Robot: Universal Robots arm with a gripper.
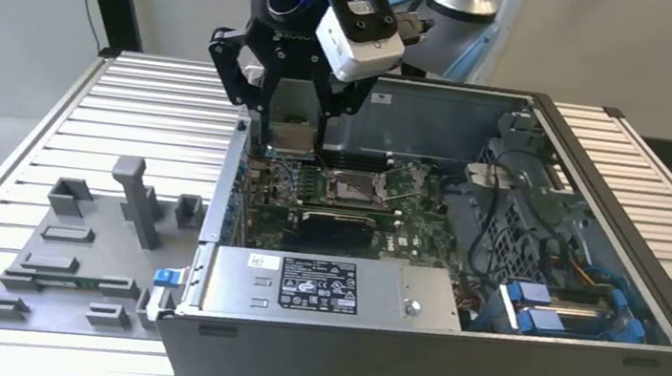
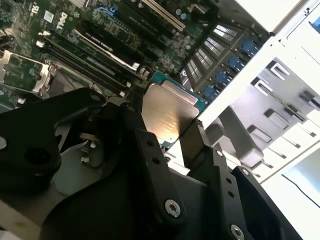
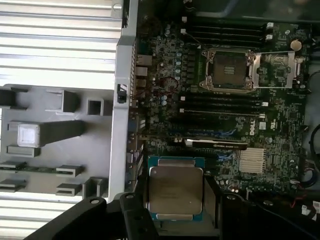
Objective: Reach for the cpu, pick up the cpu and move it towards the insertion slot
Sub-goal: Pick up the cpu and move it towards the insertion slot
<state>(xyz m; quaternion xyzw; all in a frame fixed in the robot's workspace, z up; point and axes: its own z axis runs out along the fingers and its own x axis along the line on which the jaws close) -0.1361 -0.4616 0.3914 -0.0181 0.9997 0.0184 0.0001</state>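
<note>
The cpu [image 1: 292,137], a thin silvery square chip with a blue-green edge, hangs in the air with my gripper [image 1: 292,128] shut on it. It is above the back corner of the open computer case, on the exterior view's left. The insertion slot [image 1: 353,187], a shiny metal frame around a grey pin field on the green motherboard, lies lower and toward the exterior view's right of the chip. In both wrist views the black fingers [image 3: 214,200] clamp two opposite edges of the cpu [image 3: 175,189] [image 2: 167,112], and the insertion slot [image 3: 227,70] [image 2: 20,72] lies apart from it.
The case's grey side wall [image 1: 223,193] stands just to the exterior view's left of the chip. Grey fixture blocks [image 1: 86,244] sit on a plate on the slatted table outside it. A silver power-supply box [image 1: 317,287] fills the case's front, with cables and blue drive bays [image 1: 552,311] on the exterior view's right.
</note>
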